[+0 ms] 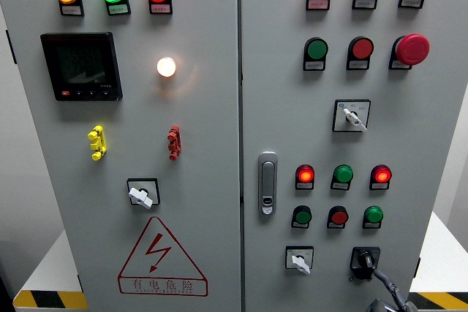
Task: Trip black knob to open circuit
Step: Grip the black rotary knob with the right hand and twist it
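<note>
Right hand [386, 299] mostly cut off

Pale wall [9, 144] shows in a narrow strip at 9 o'clock, another strip of wall [455, 166] at 3 o'clock. White floor [51, 264] visible at 7 o'clock and again at 4 o'clock. Yellow-and-black hazard tape [47, 299] crosses the floor at 7 o'clock; a matching stripe [439, 301] lies at 5 o'clock. Lighting even, bright, with soft shadows.
</note>
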Controlling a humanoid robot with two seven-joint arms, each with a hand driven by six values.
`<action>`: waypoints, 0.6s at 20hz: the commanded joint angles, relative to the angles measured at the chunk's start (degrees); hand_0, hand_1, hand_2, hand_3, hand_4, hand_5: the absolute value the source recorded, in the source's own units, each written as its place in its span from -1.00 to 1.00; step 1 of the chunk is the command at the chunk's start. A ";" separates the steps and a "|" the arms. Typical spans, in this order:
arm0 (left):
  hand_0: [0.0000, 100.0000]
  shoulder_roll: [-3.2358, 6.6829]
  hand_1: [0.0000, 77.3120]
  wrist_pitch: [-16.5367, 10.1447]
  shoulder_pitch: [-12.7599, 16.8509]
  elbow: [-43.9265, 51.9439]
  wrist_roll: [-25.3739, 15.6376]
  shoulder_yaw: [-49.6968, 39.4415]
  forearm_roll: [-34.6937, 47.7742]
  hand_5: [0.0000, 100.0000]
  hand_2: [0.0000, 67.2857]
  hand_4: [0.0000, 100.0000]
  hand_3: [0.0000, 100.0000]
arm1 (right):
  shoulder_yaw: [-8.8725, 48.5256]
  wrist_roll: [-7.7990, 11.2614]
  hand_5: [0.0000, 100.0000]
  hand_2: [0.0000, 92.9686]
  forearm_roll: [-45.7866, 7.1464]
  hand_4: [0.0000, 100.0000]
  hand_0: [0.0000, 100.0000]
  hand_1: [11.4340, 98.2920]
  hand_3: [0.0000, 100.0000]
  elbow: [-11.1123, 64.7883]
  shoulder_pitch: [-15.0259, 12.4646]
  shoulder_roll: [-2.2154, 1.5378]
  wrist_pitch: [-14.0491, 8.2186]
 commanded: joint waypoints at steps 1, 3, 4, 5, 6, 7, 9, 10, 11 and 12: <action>-1.00 0.00 -1.00 0.00 0.00 0.00 0.00 0.00 0.00 -0.83 -0.42 -0.80 -0.48 | -0.25 -0.31 1.00 -1.00 0.00 0.94 1.00 0.34 0.66 0.08 -0.07 0.00 0.00; -1.00 0.00 -1.00 0.00 0.00 0.00 0.00 0.00 0.00 -0.83 -0.42 -0.80 -0.48 | -0.43 -0.31 1.00 -1.00 0.00 0.95 1.00 0.34 0.66 0.08 -0.07 0.00 0.00; -1.00 0.00 -1.00 0.00 0.00 0.00 0.00 0.00 0.00 -0.83 -0.42 -0.80 -0.48 | -0.69 -0.40 1.00 -1.00 0.00 0.94 1.00 0.34 0.66 0.08 -0.07 0.00 0.09; -1.00 0.00 -1.00 0.00 0.00 0.00 0.00 0.00 0.00 -0.83 -0.42 -0.80 -0.48 | -0.78 -0.40 1.00 -1.00 0.00 0.95 1.00 0.34 0.67 0.17 -0.07 0.00 0.00; -1.00 0.00 -1.00 0.00 0.00 0.00 0.00 0.00 0.00 -0.83 -0.42 -0.80 -0.48 | -0.95 -0.40 1.00 -1.00 0.00 0.95 1.00 0.34 0.67 0.17 -0.07 0.00 0.00; -1.00 0.00 -1.00 0.00 0.00 0.00 0.00 0.00 0.00 -0.83 -0.42 -0.80 -0.48 | -1.04 -0.48 1.00 -1.00 0.00 0.95 1.00 0.34 0.67 0.17 -0.07 0.00 0.09; -1.00 0.00 -1.00 0.00 0.00 0.00 0.00 0.00 0.00 -0.83 -0.42 -0.80 -0.48 | -1.22 -0.49 1.00 -1.00 0.00 0.95 1.00 0.34 0.67 0.17 -0.07 0.00 0.09; -1.00 0.00 -1.00 0.00 0.00 0.00 0.00 0.00 0.00 -0.83 -0.42 -0.80 -0.48 | -1.48 -0.49 1.00 -1.00 0.00 0.95 1.00 0.34 0.67 0.26 -0.07 0.00 0.00; -1.00 0.00 -1.00 0.00 0.00 0.00 0.00 0.00 0.00 -0.83 -0.42 -0.80 -0.48 | -1.74 -0.49 1.00 -1.00 0.00 0.95 1.00 0.35 0.67 0.35 -0.07 0.00 0.00; -1.00 0.00 -1.00 0.00 0.00 0.00 0.00 0.00 0.00 -0.83 -0.42 -0.80 -0.48 | -1.75 -0.49 1.00 -1.00 0.00 0.95 1.00 0.35 0.67 0.35 -0.07 0.00 0.09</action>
